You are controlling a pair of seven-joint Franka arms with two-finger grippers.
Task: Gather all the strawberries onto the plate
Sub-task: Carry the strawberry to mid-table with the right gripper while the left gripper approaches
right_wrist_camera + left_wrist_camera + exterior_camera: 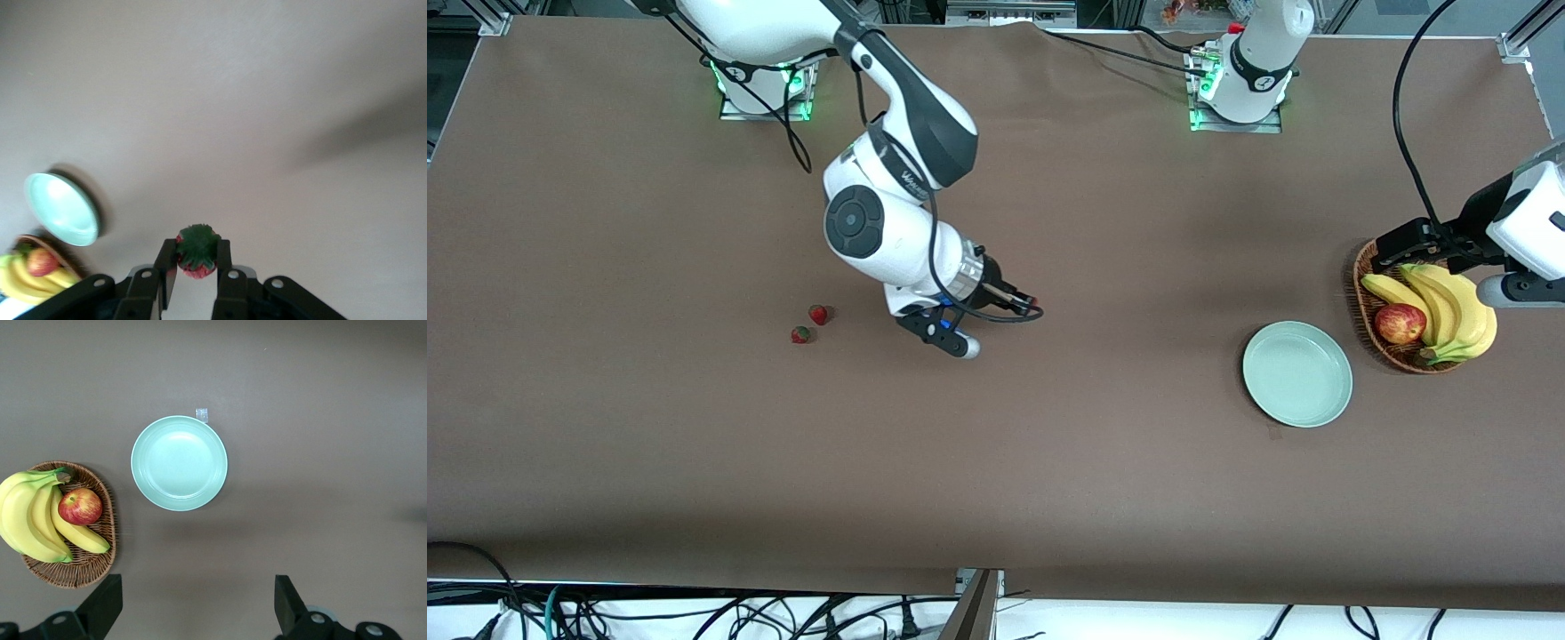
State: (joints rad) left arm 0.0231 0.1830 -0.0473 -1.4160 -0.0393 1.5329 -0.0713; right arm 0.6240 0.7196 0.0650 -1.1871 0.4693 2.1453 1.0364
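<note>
Right wrist view: my right gripper [195, 261] has its fingers clamped on one strawberry [197, 252], leafy cap facing the camera, long axis along my fingers, tip away. The plate [1297, 373] is empty, well off toward my left arm's end. Two strawberries [809, 324] lie on the tabletop well away from my right fingers. My left gripper [193, 603] waits, fingers apart, high above the table.

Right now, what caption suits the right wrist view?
Right gripper holding a small red green-capped strawberry above the brown table.
</note>
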